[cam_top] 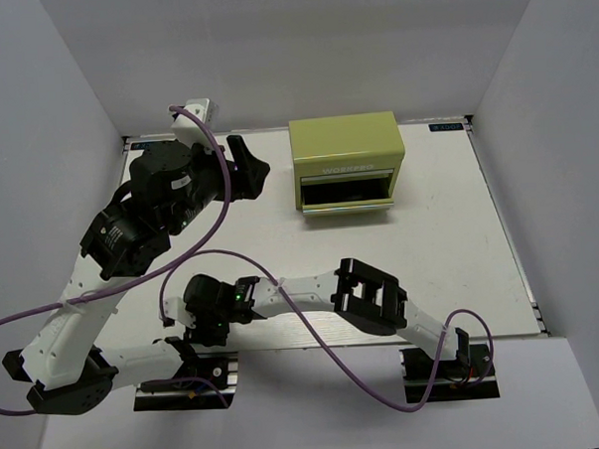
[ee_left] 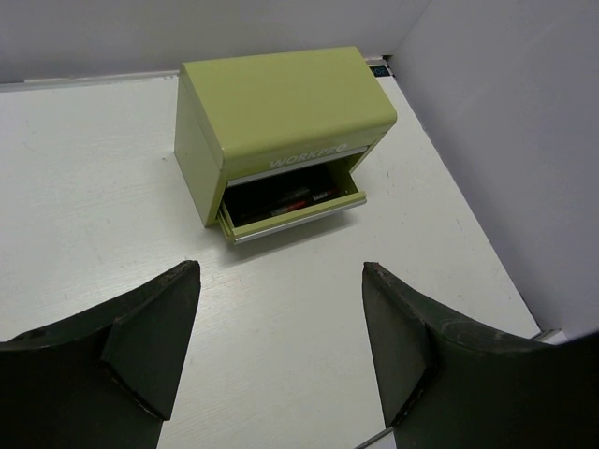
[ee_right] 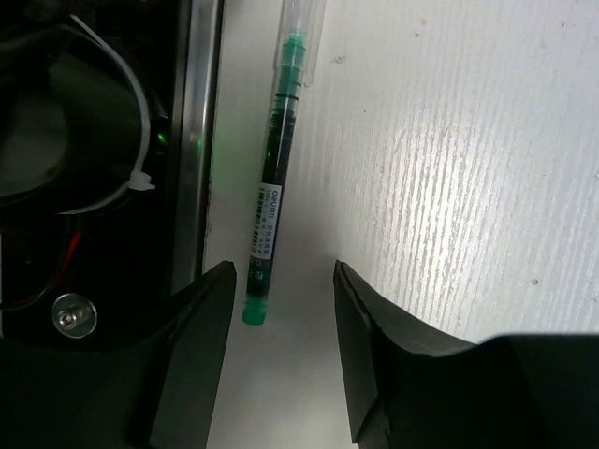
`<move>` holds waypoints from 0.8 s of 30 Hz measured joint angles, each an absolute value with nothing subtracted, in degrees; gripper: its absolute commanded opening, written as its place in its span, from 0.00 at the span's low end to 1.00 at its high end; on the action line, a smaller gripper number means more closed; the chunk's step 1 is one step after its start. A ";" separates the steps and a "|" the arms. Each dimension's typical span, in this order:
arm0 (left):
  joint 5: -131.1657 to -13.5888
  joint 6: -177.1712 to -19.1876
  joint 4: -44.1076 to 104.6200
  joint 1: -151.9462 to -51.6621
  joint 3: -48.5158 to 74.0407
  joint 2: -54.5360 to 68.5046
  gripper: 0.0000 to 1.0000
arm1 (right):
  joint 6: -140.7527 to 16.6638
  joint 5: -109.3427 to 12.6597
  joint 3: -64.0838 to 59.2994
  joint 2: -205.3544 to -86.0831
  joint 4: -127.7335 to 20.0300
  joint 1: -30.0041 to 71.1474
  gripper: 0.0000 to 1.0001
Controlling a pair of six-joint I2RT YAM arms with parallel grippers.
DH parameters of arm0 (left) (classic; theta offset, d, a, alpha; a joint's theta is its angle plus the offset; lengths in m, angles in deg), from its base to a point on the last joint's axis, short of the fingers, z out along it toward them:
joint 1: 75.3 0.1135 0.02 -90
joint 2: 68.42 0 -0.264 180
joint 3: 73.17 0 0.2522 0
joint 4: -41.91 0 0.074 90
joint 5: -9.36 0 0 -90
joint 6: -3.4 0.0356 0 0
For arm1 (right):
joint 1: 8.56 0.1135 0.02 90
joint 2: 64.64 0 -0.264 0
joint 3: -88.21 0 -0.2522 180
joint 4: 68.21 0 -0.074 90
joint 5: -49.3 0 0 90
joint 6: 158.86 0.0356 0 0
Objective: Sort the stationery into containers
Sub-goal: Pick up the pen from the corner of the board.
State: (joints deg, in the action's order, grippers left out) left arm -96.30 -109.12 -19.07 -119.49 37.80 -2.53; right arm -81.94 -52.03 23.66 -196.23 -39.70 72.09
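A thin pen [ee_right: 268, 201] with a dark barrel, green tail and clear cap lies on the white table along a metal rail. My right gripper [ee_right: 284, 273] is open just above it, and the pen's green tail sits between the fingertips, close to the left finger [ee_right: 201, 318], with no contact visible. In the top view the right gripper [cam_top: 209, 323] is low by the left arm's base and the pen is hidden. The olive-green cabinet [cam_top: 346, 148] [ee_left: 281, 103] has its lower drawer [ee_left: 292, 211] pulled out, with red and dark pens inside. My left gripper [ee_left: 281, 271] [cam_top: 252, 172] hovers open and holds nothing, left of the cabinet.
The left arm's metal base rail [ee_right: 194, 140] and a zip-tied cable [ee_right: 138, 178] press close on the pen's left side. A purple cable [cam_top: 284, 315] loops over the right arm. White walls enclose the table on the left, back and right.
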 measured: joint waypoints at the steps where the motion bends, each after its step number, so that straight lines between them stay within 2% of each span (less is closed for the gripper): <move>1: -96.28 -109.12 -19.07 -119.49 37.80 -2.53 0.80 | -81.83 -51.75 23.75 -196.51 -39.70 72.09 0.52; 8: -96.21 -109.15 -19.11 -119.49 37.80 -2.53 0.80 | -81.74 -49.43 23.88 -197.12 -41.06 72.20 0.51; 11: -96.19 -109.15 -19.14 -119.49 37.80 -2.53 0.80 | -81.77 -48.49 23.75 -197.12 -41.48 72.33 0.46; 21: -96.12 -109.15 -19.07 -119.49 37.36 -2.42 0.81 | -81.53 -47.47 19.93 -196.05 -46.72 72.24 0.11; 24: -96.10 -109.15 -18.94 -119.49 36.56 -2.40 0.81 | -81.63 -48.32 17.59 -194.79 -47.88 71.34 0.05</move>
